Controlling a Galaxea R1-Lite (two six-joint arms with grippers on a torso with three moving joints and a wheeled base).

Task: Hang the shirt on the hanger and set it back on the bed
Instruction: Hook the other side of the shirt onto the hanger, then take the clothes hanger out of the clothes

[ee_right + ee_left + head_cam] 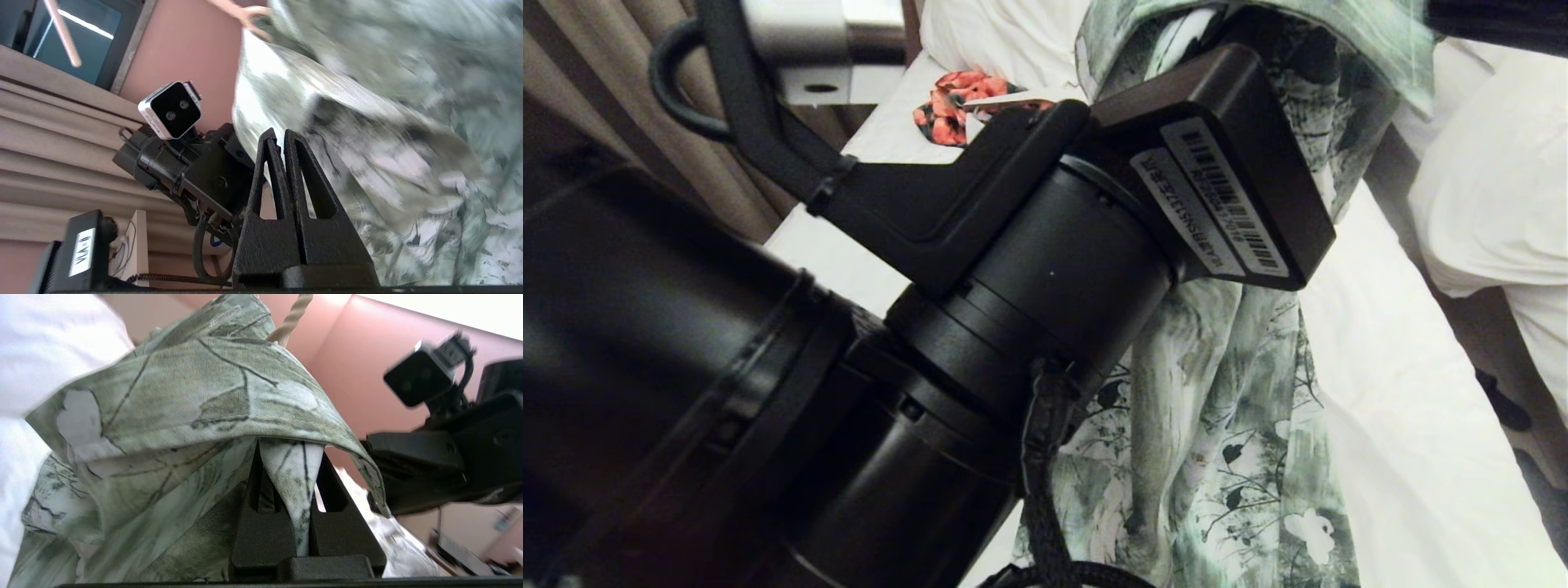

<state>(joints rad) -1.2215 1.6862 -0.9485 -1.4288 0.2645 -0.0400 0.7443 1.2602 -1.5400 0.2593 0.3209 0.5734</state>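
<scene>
Nearest the head camera, the left arm fills the view; its left gripper [300, 498] has its fingers clenched on a fold of the shirt [1225, 425], which hangs lifted over the bed [1405, 457]; the right gripper [282, 171] is pinched shut on nothing, just beside the cloth; the hanger [291, 319] shows only as a cream stem above the collar. The thin pinch could slip and drop the shirt; the bed's right edge lies near, with bare sheet between; farther off lies an orange floral garment [952, 102].
</scene>
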